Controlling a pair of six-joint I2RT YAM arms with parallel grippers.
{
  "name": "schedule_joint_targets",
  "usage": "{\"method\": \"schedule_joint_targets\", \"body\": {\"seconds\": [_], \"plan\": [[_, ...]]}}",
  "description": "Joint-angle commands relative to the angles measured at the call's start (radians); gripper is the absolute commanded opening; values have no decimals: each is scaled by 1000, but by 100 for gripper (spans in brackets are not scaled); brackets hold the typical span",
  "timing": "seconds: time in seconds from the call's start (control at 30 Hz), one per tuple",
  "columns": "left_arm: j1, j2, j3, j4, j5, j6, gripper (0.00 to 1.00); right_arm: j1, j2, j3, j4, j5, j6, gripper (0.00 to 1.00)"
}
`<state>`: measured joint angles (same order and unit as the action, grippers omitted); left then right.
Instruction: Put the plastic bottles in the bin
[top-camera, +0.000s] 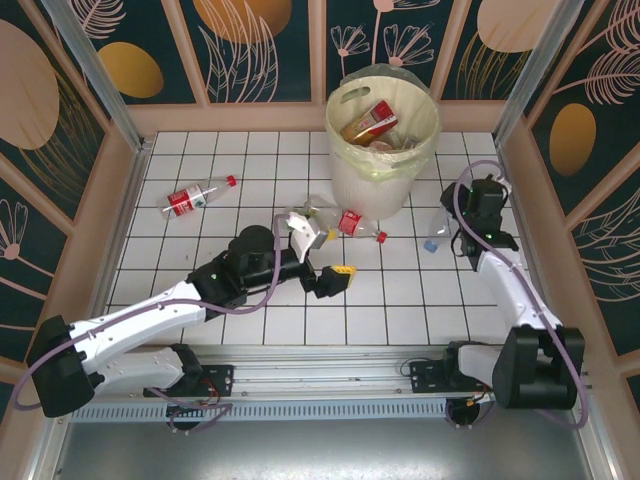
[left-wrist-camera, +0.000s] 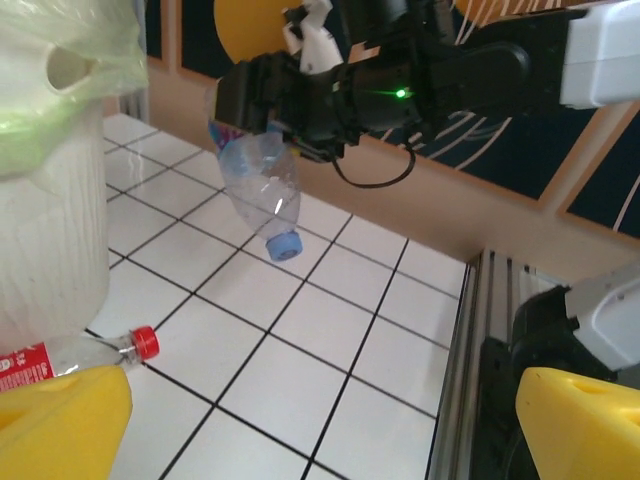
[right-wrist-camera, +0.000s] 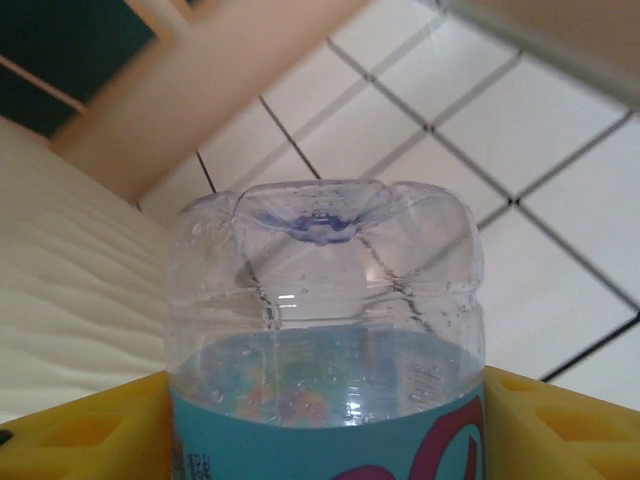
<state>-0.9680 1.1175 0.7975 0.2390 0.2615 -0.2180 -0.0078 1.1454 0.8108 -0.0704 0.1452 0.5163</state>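
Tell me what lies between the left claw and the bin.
A clear bottle with a red label and red cap lies there on the tiles, at the base of the bin. The top view and the left wrist view both show it.

White tiled floor (top-camera: 250, 160), dark floral wall panels (top-camera: 270, 60), wooden framing (top-camera: 230, 117)

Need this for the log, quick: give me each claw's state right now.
Left claw: open, holding nothing.
Right claw: closed on a clear blue-capped bottle, cap pointing down.
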Motion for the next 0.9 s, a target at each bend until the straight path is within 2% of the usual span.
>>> {"method": "schedule_joint_targets", "body": {"seconds": [0.0, 0.23, 0.47, 0.87], "plan": [[-1, -21, -17, 152, -32, -68, 98, 7, -59, 124, -60, 72, -70, 66], [2, -18, -24, 259, -34, -148, 99, 86, -33, 403, -60, 114, -178, 67], [1, -12, -2, 231, -41, -166, 98, 187, 114, 681, -11, 127, -302, 67], [-1, -41, 14, 102, -26, -110, 99, 240, 463, 1037, -52, -11, -381, 67]]}}
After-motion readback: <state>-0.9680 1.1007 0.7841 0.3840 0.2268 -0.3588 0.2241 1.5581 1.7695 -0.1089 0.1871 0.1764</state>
